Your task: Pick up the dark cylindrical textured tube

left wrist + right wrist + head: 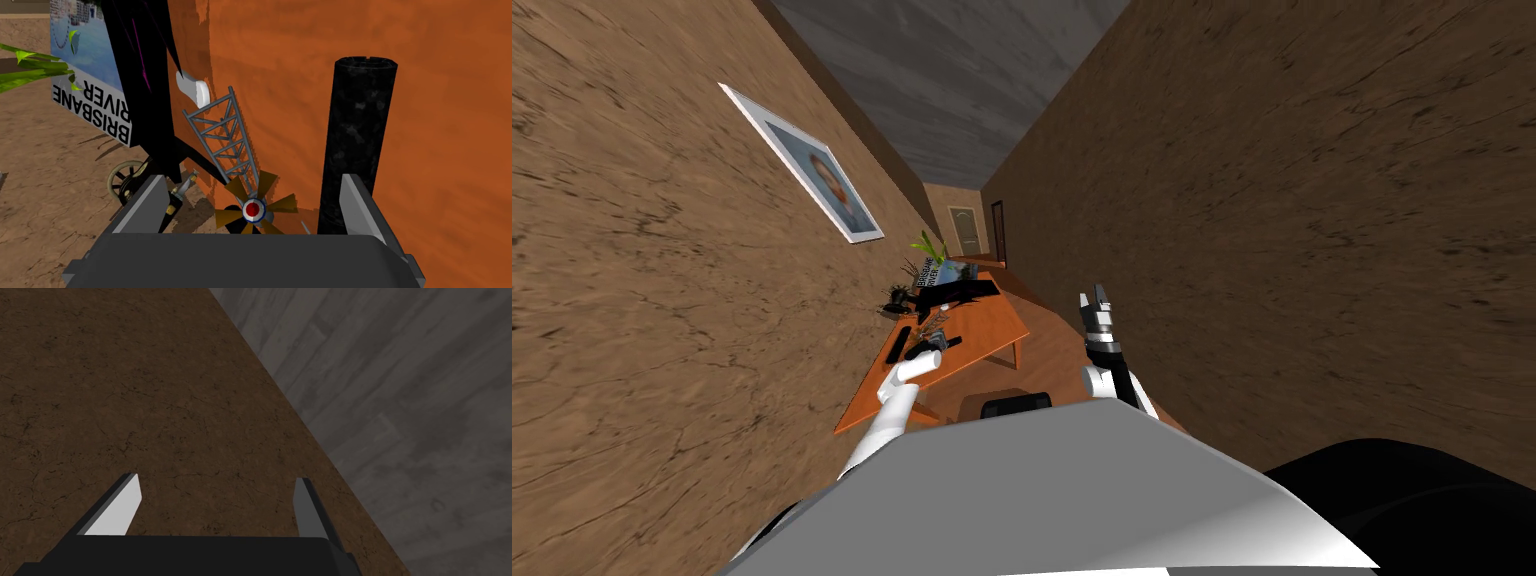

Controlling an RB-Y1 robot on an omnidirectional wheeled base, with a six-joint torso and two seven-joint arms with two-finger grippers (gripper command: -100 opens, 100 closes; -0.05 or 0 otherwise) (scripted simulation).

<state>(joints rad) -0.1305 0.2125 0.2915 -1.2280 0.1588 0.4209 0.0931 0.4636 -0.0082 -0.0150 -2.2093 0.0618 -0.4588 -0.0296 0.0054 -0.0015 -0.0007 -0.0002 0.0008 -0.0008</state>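
**A:** Where was the tube?

**B:** The dark mottled tube (357, 145) lay along the orange table (440, 125). Its near end was just behind one finger (357, 205) of the left gripper (253, 177), in line with that finger and not in the gap.

**A:** And was that gripper holding anything?

**B:** No. It was released, with the fingers spread wide and nothing held. Ahead of the gap was a small windmill model (235, 150), which had a grey lattice tower and tan blades round a red, white and blue hub.

**A:** Anything else?

**B:** A dark model machine with a spoked wheel sat at the table's edge by the left wall. Green leaves (928, 246) rose further along, and I couldn't tell what held them. A "BRISBANE RIVER" book (95, 107) was near them.

**A:** The other arm?

**B:** The right gripper (1095, 297) was raised beside the table, its fingers apart and empty.
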